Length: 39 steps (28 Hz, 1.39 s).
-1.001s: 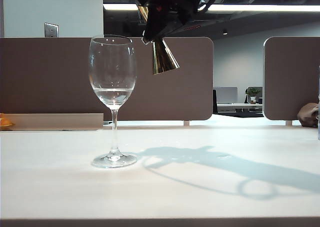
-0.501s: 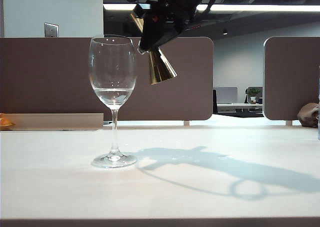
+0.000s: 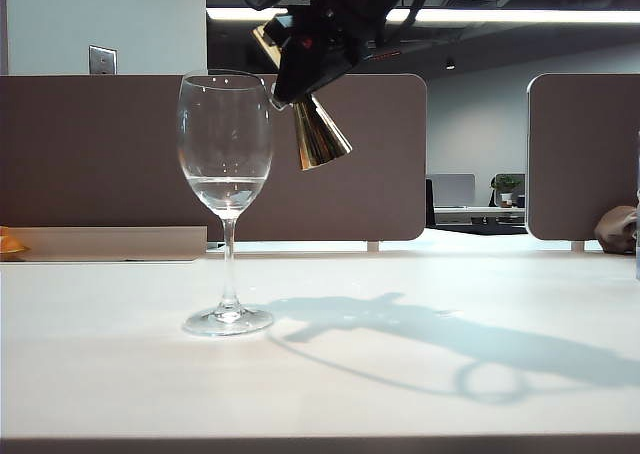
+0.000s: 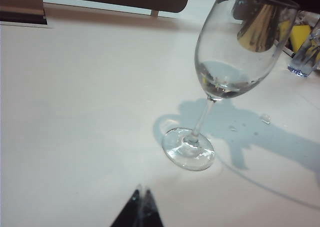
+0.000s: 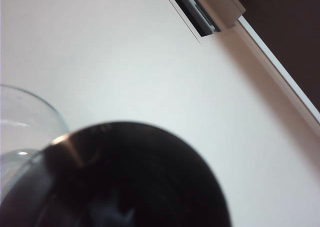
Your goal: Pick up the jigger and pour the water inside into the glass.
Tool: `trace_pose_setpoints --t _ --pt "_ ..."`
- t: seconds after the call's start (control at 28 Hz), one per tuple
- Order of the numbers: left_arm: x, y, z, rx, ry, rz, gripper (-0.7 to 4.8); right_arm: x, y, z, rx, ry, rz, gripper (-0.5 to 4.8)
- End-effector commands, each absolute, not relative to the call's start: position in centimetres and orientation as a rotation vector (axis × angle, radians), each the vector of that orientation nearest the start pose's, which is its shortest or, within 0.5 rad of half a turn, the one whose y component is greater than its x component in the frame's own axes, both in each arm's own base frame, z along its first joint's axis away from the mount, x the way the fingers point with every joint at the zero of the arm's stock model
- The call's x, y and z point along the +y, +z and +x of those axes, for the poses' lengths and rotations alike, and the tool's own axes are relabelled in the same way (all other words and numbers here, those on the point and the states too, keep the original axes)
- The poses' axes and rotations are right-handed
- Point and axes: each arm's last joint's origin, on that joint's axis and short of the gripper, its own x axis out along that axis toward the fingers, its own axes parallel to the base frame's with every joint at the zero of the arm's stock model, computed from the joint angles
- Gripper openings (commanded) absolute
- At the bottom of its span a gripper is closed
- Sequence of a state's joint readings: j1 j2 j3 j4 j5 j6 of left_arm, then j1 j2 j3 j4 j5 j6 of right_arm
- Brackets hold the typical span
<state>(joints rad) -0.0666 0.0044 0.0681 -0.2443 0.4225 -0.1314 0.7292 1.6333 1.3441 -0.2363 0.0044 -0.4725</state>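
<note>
The clear stemmed glass (image 3: 225, 134) stands upright on the white table (image 3: 400, 374), a shallow layer of water (image 3: 227, 188) in its bowl. My right gripper (image 3: 300, 69) is shut on the gold jigger (image 3: 320, 134) and holds it tilted, its upper cone leaning over the glass's rim. In the right wrist view the jigger's dark round mouth (image 5: 130, 182) hides the fingers, with the glass rim (image 5: 30, 122) beside it. My left gripper (image 4: 142, 193) is shut, low over the table, short of the glass's foot (image 4: 189, 149). It does not show in the exterior view.
Brown partition panels (image 3: 340, 164) close off the table's far edge. An orange object (image 3: 10, 244) lies at the far left and a brown one (image 3: 615, 229) at the far right. A small clear tumbler (image 4: 302, 62) and water drops (image 4: 265, 118) sit beyond the glass.
The right gripper has rolled and shifted left, tipping the jigger further so its upper end now reaches over the glass's rim. The glass and left gripper have stayed put.
</note>
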Motion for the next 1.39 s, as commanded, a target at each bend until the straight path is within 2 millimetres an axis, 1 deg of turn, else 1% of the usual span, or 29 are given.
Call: trace_pose_setpoints --t 0.04,0.21,0.43,0.72,0.86,1.11,1.39 --pt "-1.77 16.55 8.84 0.196 -0.477 -0.158 -0.05 24.91 31.29 27.82 0.274 0.817 -0.649 -0.01" --pt "-1.77 16.55 8.84 0.196 -0.477 -0.158 -0.05 24.99 31.18 27.89 0.262 0.822 -0.673 -0.01" --pt "-1.77 16.55 8.84 0.196 -0.477 -0.158 -0.05 25.04 31.53 28.10 0.228 0.797 -0.694 -0.01" --pt "-1.77 16.55 8.84 0.196 -0.477 -0.158 -0.05 25.69 31.78 28.76 0.253 0.805 -0.707 -0.01" --pt "-1.77 16.55 8.84 0.196 -0.477 -0.158 -0.05 25.56 31.38 28.72 0.273 0.801 -0.778 -0.01" --pt "-1.77 16.55 8.84 0.196 -0.477 -0.158 -0.05 25.55 31.34 28.71 0.266 0.808 -0.805 -0.01" --pt "-1.77 16.55 8.84 0.196 -0.477 -0.158 -0.05 25.72 31.34 28.56 0.238 0.806 -0.886 -0.01"
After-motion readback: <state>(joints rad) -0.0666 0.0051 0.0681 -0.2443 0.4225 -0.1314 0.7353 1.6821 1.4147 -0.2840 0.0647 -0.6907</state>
